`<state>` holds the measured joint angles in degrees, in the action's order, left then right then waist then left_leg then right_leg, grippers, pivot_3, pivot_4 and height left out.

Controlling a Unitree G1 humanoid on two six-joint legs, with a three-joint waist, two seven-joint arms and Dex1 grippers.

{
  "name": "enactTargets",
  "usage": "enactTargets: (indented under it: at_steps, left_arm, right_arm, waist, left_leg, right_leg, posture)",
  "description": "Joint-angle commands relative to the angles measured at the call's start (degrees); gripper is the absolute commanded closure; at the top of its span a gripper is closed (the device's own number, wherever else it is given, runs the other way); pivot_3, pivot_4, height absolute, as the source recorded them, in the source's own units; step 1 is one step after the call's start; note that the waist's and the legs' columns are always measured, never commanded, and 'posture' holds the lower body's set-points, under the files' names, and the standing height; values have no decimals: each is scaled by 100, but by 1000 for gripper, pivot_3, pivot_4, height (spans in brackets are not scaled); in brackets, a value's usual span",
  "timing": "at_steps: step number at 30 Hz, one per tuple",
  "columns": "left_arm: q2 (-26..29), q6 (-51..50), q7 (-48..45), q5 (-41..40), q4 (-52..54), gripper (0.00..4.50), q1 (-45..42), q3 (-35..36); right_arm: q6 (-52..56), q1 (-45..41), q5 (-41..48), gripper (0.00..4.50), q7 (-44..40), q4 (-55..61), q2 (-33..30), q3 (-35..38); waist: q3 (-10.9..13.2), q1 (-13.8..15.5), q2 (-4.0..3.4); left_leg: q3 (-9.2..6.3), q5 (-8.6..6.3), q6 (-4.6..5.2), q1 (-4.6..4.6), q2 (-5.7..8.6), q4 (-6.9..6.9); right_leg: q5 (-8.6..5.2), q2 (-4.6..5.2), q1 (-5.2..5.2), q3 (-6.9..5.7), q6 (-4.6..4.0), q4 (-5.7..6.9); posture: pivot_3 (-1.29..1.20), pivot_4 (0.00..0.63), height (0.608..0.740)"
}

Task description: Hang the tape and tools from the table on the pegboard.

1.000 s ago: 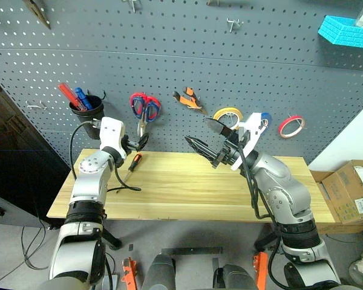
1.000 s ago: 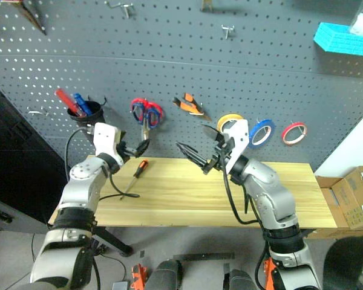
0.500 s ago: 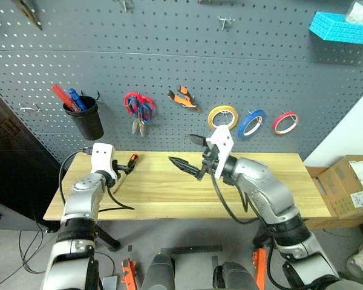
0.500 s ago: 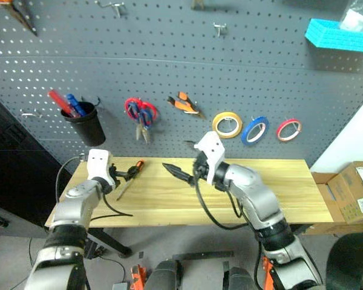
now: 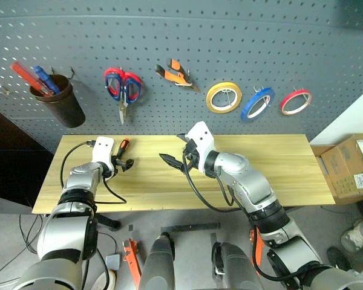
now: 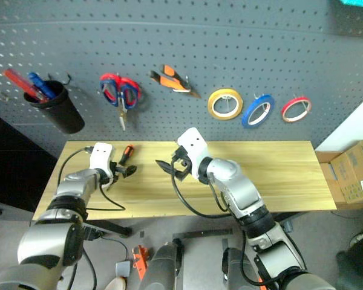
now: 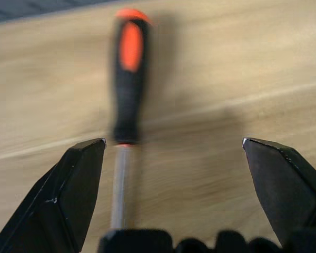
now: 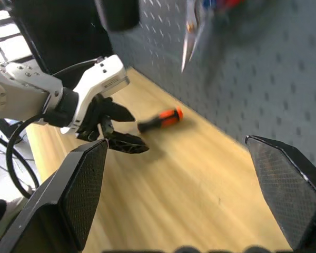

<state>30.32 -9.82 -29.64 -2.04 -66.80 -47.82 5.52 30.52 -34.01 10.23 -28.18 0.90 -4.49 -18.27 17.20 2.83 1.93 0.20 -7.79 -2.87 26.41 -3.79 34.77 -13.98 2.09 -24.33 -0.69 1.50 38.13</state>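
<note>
The orange-and-black screwdriver (image 5: 122, 147) lies on the left part of the wooden table (image 5: 278, 172). My left gripper (image 5: 127, 163) is open just in front of it. In the left wrist view the screwdriver handle (image 7: 127, 79) sits between the spread fingertips (image 7: 84, 158), close to one of them, untouched. My right gripper (image 5: 171, 158) hangs open and empty over the table's middle. On the pegboard (image 5: 230, 36) hang the blue tape (image 5: 258, 103), the orange-and-black pliers (image 5: 174, 74) and scissors (image 5: 122, 87) with red and blue handles.
A black cup (image 5: 60, 106) holding red and blue screwdrivers hangs at the pegboard's left. A yellow roll (image 5: 224, 96) and a red roll (image 5: 295, 101) flank the blue tape. A black cable (image 5: 112, 194) loops on the table by my left arm. Cardboard boxes (image 5: 351, 169) stand at right.
The camera has tilted down. My left gripper sank to the table in front of the screwdriver. My right gripper moved left and lower over the table. Both stayed open.
</note>
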Motion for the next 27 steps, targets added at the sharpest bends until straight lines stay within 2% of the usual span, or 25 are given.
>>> enactTargets:
  at_steps: [1,7,10,27]
  left_arm:
    - [-4,311,82,129,-234,22,-331,-26]
    - [10,362,285,187,-421,22,-619,7]
    - [12,351,220,195,-413,22,-629,2]
    - [155,267,94,148,-240,22,-641,81]
  right_arm:
    - [298,188,84,0,87,647,-92,188]
    - [520,331,80,0,193,899,-137,294]
    - [527,320,82,0,233,878,-112,349]
    - [334,34,44,0,231,526,62,414]
  waist:
    - [89,-48,-3]
    - [264,-217,-3]
    - [323,-276,5]
    - [387,-282,11]
  left_leg:
    - [-1,0,0,11,0,1]
    - [-3,0,0,37,2,6]
    - [6,1,-1,42,6,12]
    - [8,1,-2,44,3,5]
  right_leg:
    - [0,0,-10,0,0,1]
    - [-4,0,-38,-1,14,9]
    - [-32,5,-75,12,59,67]
    - [-38,4,-95,10,68,83]
  posture:
    - [3,422,740]
    - [5,438,740]
    - [12,437,740]
    - [35,418,740]
